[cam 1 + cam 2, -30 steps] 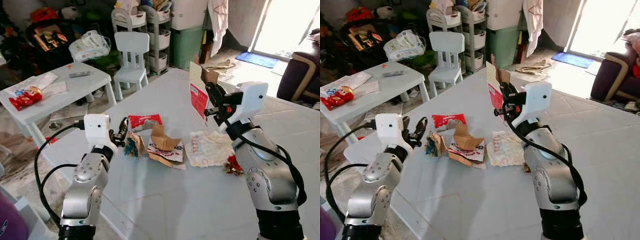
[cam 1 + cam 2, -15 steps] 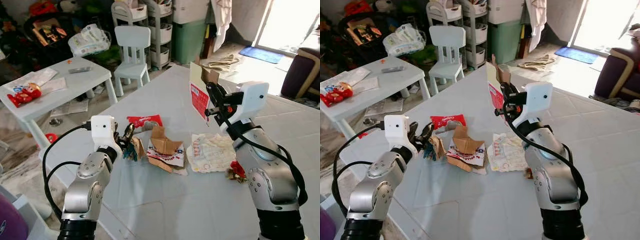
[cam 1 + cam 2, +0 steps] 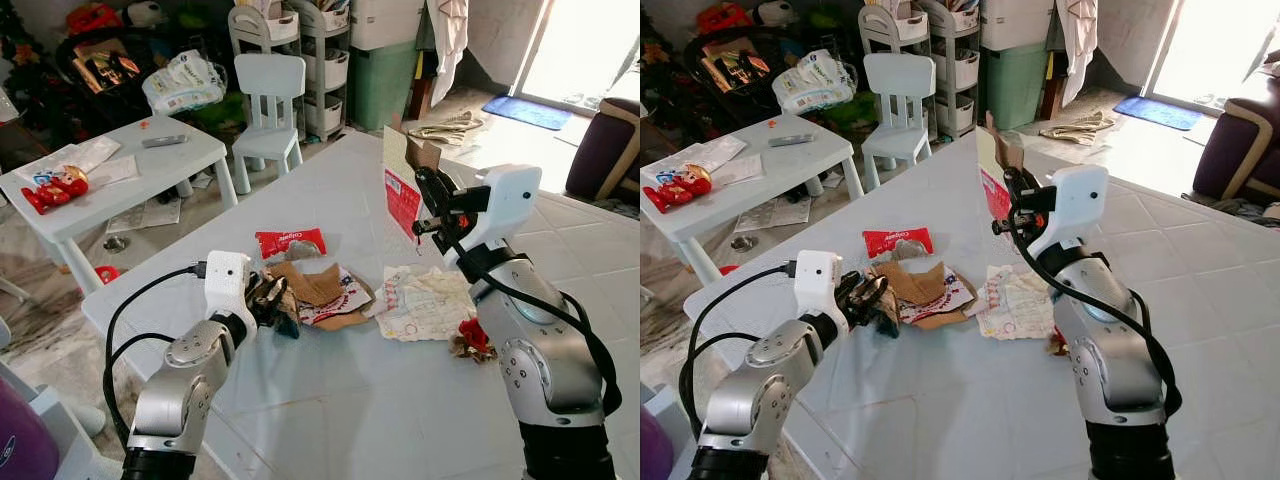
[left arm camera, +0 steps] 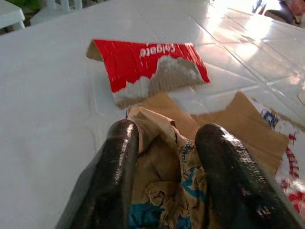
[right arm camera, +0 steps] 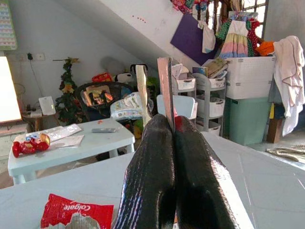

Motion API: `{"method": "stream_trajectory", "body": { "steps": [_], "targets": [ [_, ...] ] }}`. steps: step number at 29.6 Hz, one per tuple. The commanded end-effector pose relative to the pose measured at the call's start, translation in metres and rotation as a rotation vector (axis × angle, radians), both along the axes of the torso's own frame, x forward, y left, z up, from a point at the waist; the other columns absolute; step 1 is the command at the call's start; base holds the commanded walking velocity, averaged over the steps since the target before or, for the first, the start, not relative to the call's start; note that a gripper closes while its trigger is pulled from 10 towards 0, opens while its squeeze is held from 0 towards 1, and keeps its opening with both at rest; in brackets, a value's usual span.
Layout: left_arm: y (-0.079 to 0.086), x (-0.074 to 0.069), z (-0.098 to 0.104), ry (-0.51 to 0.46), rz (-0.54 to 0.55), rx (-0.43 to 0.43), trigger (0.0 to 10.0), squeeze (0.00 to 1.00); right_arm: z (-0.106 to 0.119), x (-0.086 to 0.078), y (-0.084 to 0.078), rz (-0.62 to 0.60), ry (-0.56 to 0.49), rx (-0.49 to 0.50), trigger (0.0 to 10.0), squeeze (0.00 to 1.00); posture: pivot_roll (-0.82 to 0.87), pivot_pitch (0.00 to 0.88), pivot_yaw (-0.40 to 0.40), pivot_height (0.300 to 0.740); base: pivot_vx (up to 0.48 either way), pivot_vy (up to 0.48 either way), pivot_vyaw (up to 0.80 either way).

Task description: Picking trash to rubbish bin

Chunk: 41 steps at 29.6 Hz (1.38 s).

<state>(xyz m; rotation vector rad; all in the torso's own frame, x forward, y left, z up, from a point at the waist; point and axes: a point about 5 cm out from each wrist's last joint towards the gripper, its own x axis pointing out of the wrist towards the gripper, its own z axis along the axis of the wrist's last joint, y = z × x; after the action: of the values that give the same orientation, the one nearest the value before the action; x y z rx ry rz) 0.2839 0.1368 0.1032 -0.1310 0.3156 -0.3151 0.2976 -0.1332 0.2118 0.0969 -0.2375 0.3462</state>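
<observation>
Left claw (image 4: 162, 157): centre-left of the head view — clamped on a crumpled brown-and-blue paper wrapper (image 4: 159, 167) on the white bench (image 3: 330, 400).
Right claw (image 3: 428, 205): upper right, raised — pinched shut on a torn red-and-tan cardboard piece (image 3: 400, 190).

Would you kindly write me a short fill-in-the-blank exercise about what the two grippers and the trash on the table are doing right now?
1. The right gripper holds a torn red-and-white carton ____ the table.
2. The left gripper has its fingers around a crumpled ____ paper wrapper.
3. The flat red scrap beyond the left gripper reads ____.
4. The printed paper sheet lies ____ on the table.

Missing words: above; brown; Colgate; flat
</observation>
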Motion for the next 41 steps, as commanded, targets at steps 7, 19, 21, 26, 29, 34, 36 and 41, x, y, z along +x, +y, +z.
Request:
{"method": "stream_trajectory", "body": {
  "steps": [7, 19, 21, 26, 29, 34, 36, 41],
  "targets": [
    [0.005, -0.008, -0.005, 0.023, 0.014, 0.021, 0.0, 0.00, 0.004, -0.001, 0.000, 0.010, -0.010, -0.001, 0.0, 0.00, 0.03, 0.020, -0.016, 0.740, 0.000, 0.000, 0.00],
    [0.005, -0.010, -0.001, -0.007, 0.037, 0.023, 0.0, 0.00, 0.003, 0.000, 0.003, 0.018, -0.007, 0.000, 0.0, 0.00, 0.04, 0.017, -0.013, 0.740, 0.000, 0.000, 0.00],
    [0.006, -0.011, -0.001, -0.012, 0.042, 0.026, 0.0, 0.00, 0.003, 0.000, 0.003, 0.019, -0.008, 0.001, 0.0, 0.00, 0.04, 0.016, -0.013, 0.740, 0.000, 0.000, 0.00],
    [0.007, -0.011, 0.003, -0.043, 0.065, 0.028, 0.0, 0.00, 0.003, 0.001, 0.003, 0.022, -0.009, 0.000, 0.0, 0.00, 0.04, 0.013, -0.015, 0.740, 0.000, 0.000, 0.00],
    [0.007, -0.010, 0.005, -0.060, 0.076, 0.027, 0.0, 0.00, 0.003, 0.002, 0.003, 0.024, -0.009, 0.000, 0.0, 0.00, 0.05, 0.011, -0.016, 0.740, 0.000, 0.000, 0.00],
    [0.006, -0.010, 0.021, -0.168, 0.129, 0.027, 0.0, 0.00, 0.003, 0.002, 0.004, 0.030, -0.007, 0.002, 0.0, 0.00, 0.05, 0.007, -0.020, 0.740, 0.000, 0.000, 0.00],
    [0.006, -0.011, 0.024, -0.193, 0.138, 0.033, 0.0, 0.00, 0.003, 0.002, 0.004, 0.030, -0.007, 0.003, 0.0, 0.00, 0.05, 0.007, -0.020, 0.740, 0.000, 0.000, 0.00],
    [0.010, -0.013, 0.043, -0.341, 0.219, 0.098, 0.0, 0.00, 0.003, 0.002, 0.004, 0.032, -0.009, 0.004, 0.0, 0.00, 0.05, 0.004, -0.023, 0.740, 0.000, 0.000, 0.00]
  ]
}}
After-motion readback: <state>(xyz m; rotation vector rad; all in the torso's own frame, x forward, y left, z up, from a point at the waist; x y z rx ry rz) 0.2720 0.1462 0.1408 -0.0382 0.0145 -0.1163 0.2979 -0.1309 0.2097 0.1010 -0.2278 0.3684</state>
